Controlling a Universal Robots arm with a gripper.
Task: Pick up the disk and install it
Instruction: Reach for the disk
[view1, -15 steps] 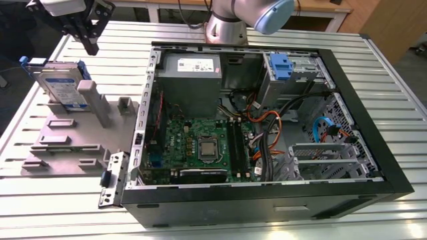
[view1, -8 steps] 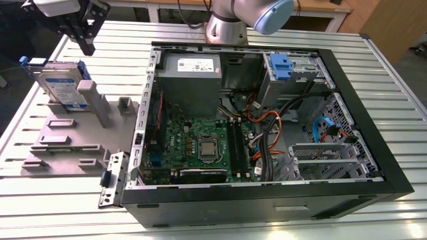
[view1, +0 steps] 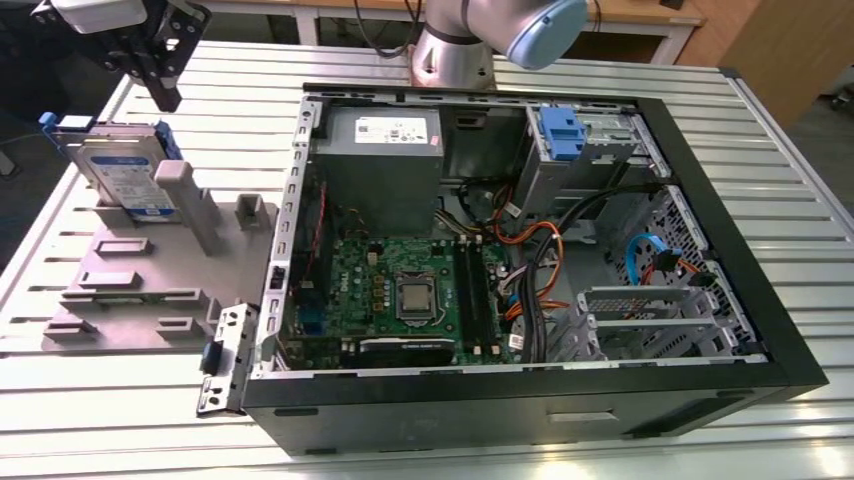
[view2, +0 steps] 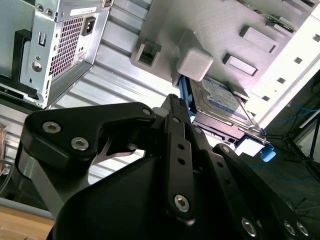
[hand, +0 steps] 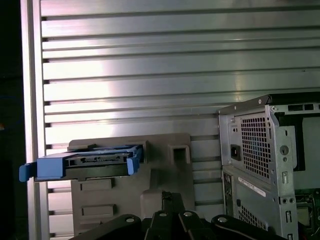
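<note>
The disk stands on edge in a grey holder at the exterior view's left, silver with a white-and-blue label and blue rails. My gripper hangs above and a little behind it, apart from it. Its black fingers meet at one tip with nothing between them. In the second wrist view the disk lies just past the closed tip of the gripper. In the first wrist view the end of the disk with its blue carrier shows beyond the gripper.
An open black computer case lies on the slatted metal table. Inside are a grey power-supply box, a motherboard, cables and a metal drive cage with a blue latch. A loose bracket lies beside the case.
</note>
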